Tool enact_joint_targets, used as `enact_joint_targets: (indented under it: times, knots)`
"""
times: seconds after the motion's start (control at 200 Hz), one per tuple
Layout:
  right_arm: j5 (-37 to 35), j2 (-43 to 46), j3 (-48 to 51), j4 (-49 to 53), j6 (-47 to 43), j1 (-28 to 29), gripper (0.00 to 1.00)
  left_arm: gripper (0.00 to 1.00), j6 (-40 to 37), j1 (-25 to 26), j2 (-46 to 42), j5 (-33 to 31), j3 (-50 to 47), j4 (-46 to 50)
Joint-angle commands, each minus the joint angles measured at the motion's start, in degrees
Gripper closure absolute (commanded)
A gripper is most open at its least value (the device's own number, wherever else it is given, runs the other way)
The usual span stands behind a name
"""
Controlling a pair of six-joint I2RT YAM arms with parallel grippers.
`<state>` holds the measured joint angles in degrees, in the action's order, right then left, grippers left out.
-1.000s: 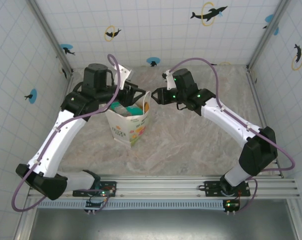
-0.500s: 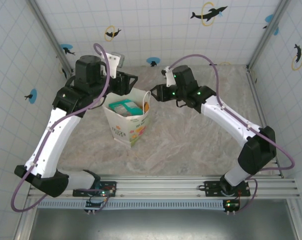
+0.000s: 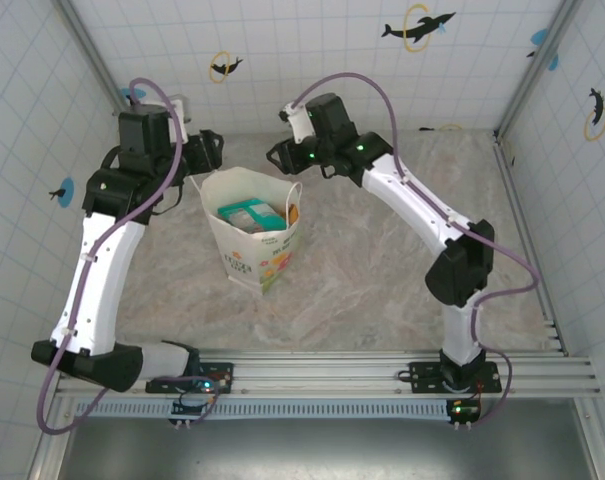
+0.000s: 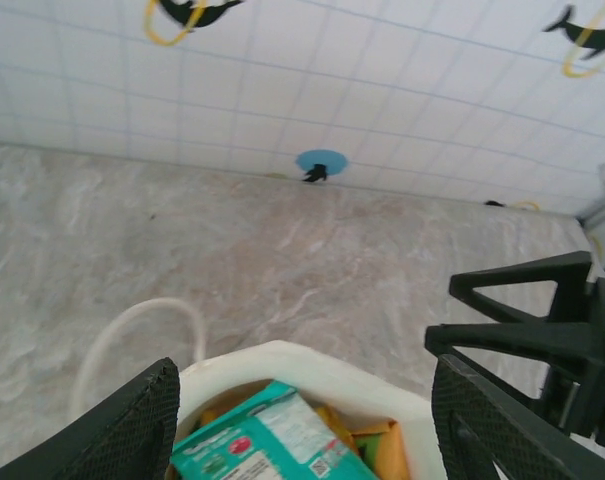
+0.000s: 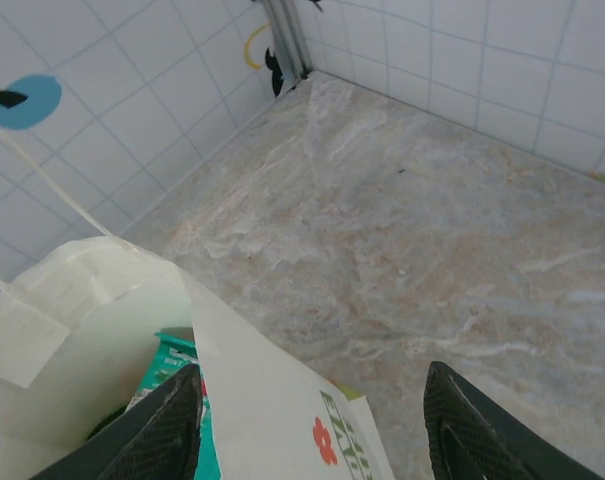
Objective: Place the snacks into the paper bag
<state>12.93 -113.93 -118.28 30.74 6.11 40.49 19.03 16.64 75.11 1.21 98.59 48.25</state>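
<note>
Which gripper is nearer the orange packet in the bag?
Right. The right gripper hangs just beyond the far rim of the paper bag, on the side of the orange packet; the left gripper sits off the opposite far corner.

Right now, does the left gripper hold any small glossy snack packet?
No, the left gripper stands open and empty above the cream-white paper bag, in which a teal-white packet lies.

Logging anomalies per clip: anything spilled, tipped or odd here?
Nothing stands out. The paper bag stands upright with the snacks inside, a teal-white packet on top. The left gripper and right gripper are open, holding nothing.
</note>
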Motion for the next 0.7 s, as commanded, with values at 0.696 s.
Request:
enact_joint_targets:
  times: [0.696]
  knots:
    - [1.2, -9.2, -6.4, 4.2, -13.3, 3.9, 0.45, 0.34, 9.4, -2.2, -3.4, 1.5, -6.0, 4.5]
